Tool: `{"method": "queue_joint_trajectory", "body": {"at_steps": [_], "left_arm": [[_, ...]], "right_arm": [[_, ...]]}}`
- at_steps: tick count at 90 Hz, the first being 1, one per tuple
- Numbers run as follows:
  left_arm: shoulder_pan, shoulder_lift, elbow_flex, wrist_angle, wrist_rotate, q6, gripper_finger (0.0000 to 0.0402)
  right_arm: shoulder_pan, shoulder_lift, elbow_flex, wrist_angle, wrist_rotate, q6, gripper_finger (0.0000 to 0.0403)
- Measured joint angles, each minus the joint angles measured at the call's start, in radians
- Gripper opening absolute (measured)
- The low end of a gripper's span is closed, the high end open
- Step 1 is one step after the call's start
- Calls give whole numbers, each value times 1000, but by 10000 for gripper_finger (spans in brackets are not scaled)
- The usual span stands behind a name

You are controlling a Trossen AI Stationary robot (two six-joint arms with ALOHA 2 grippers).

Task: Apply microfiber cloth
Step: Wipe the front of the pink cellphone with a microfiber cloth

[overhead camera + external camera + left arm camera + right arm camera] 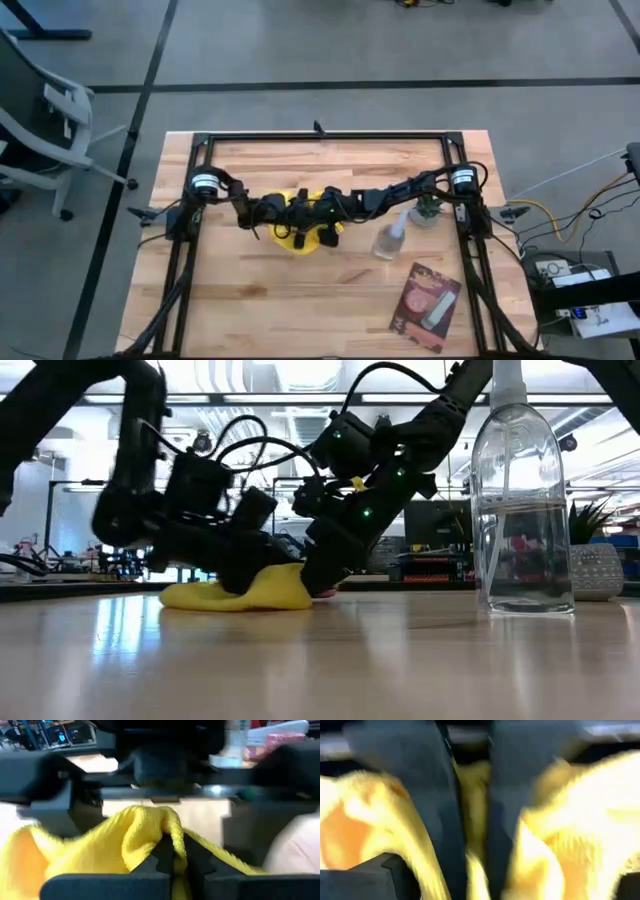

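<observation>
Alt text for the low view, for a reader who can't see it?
Both arms reach down onto a yellow cloth on the wooden table, left pincer and right pincer meeting at it. A clear spray bottle stands upright nearby.

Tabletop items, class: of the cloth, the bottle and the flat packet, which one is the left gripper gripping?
The yellow microfiber cloth. The left gripper is shut on its folds and the right gripper is open over it; the clear spray bottle and pink packet sit untouched.

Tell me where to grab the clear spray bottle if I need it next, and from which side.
Judging by its shape, grip the clear spray bottle at its narrow neck under the nozzle; the body looks wide and smooth. It stands upright, clear of the yellow microfiber cloth. Come with the right hand from above or the cloth's side; a potted plant stands behind it.
</observation>
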State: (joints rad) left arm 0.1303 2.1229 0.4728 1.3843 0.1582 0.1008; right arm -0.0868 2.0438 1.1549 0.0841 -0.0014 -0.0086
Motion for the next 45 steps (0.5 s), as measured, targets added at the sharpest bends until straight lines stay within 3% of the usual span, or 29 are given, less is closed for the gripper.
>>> {"method": "queue_joint_trajectory", "body": {"at_steps": [22, 45], "left_arm": [[26, -128, -247, -3, -231, -7, 2], [29, -250, -429, -16, -506, -67, 2]], "right_arm": [[-1, 0, 1, 0, 1, 0, 329], [-1, 0, 1, 2, 1, 1, 330]]}}
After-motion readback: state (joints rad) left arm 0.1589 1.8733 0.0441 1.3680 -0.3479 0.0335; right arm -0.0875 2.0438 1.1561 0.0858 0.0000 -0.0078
